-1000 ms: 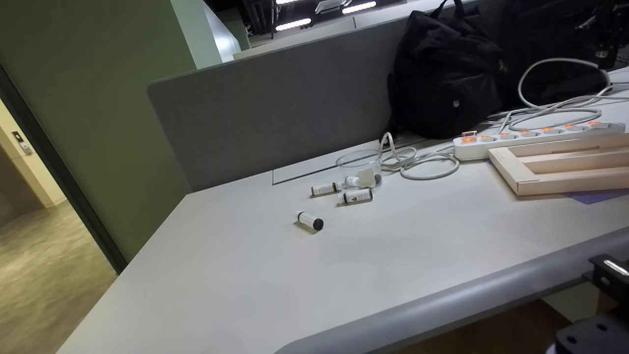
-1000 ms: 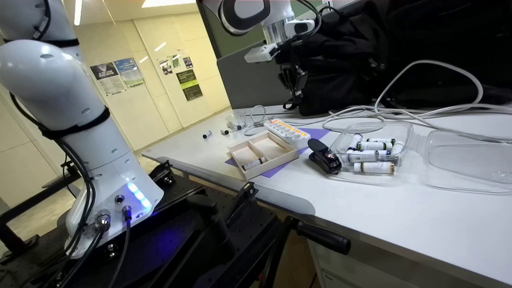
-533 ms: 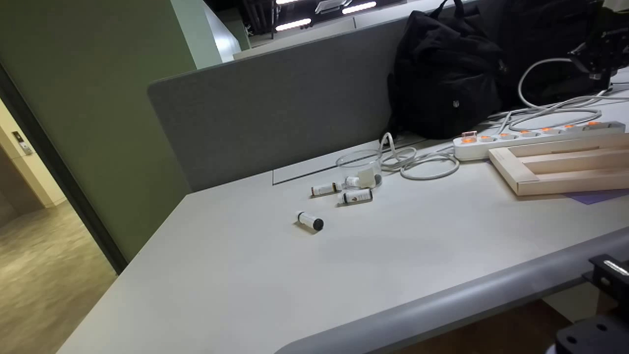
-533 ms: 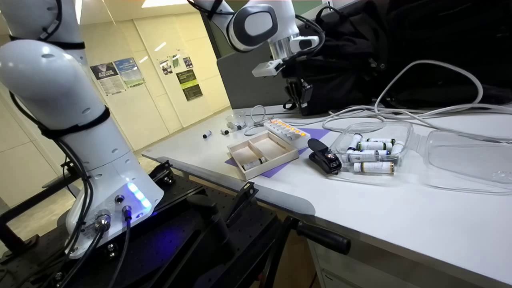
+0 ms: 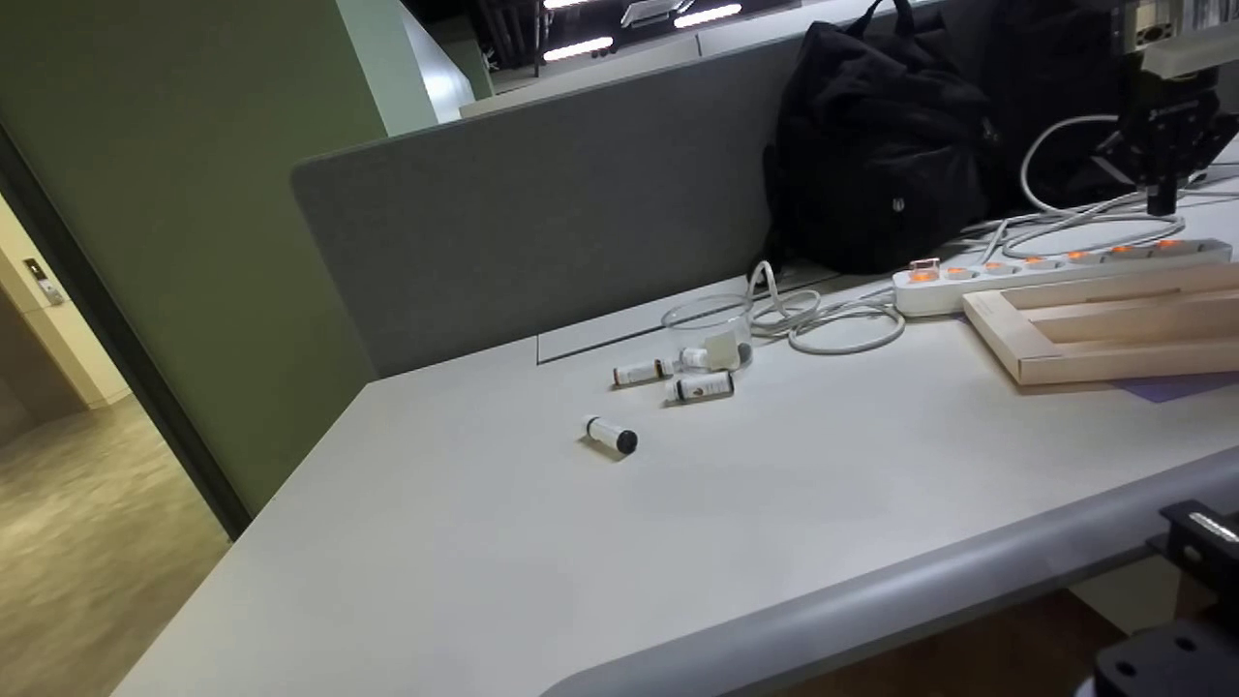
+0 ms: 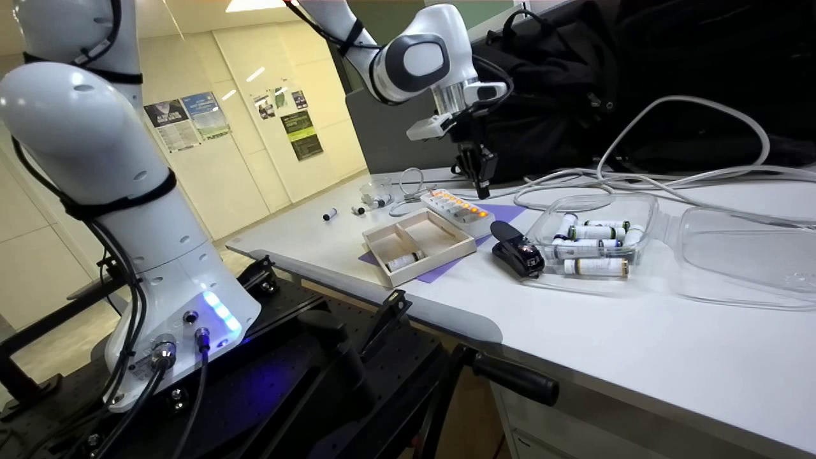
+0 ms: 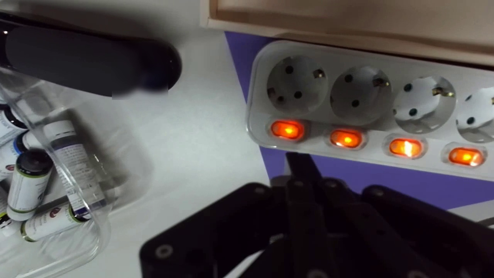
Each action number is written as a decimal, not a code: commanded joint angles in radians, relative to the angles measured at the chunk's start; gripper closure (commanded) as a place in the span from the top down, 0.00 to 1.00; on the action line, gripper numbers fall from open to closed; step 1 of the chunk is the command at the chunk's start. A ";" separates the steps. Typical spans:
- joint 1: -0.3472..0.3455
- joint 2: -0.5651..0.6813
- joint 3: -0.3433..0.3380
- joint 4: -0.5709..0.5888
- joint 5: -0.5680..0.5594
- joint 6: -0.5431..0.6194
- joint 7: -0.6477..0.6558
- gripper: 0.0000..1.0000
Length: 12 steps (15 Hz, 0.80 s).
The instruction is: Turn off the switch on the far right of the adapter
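The adapter is a long white power strip, in both exterior views (image 5: 944, 302) (image 6: 475, 224) and across the upper right of the wrist view (image 7: 318, 134). The switches in the wrist view all glow orange. Its end switch (image 7: 288, 129) also shows at the strip's right end in an exterior view (image 6: 482, 215). My gripper (image 7: 299, 156) is shut and empty, fingers pointing down. In the wrist view its tips appear just below the strip's edge, near the end switch. In both exterior views the gripper (image 5: 1161, 203) (image 6: 483, 192) is above the strip's back side, apart from it.
A pale wooden tray (image 6: 433, 265) lies against the strip, over a purple sheet (image 6: 507, 213). A black clip-like object (image 6: 517, 252) and a clear container of white bottles (image 6: 596, 268) stand near the strip's end. White cables (image 6: 682, 98) and a black backpack (image 6: 548, 102) are behind.
The arm has come down toward the adapter. The gripper has moved lower in both exterior views, leftward in one and slightly rightward in the other. The objects on the table have not moved.
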 commanded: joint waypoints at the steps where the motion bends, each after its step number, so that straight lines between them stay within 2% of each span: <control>1: 0.035 0.029 -0.022 0.041 -0.052 -0.032 0.082 0.00; 12: 0.099 0.091 -0.078 0.070 -0.140 -0.052 0.179 0.00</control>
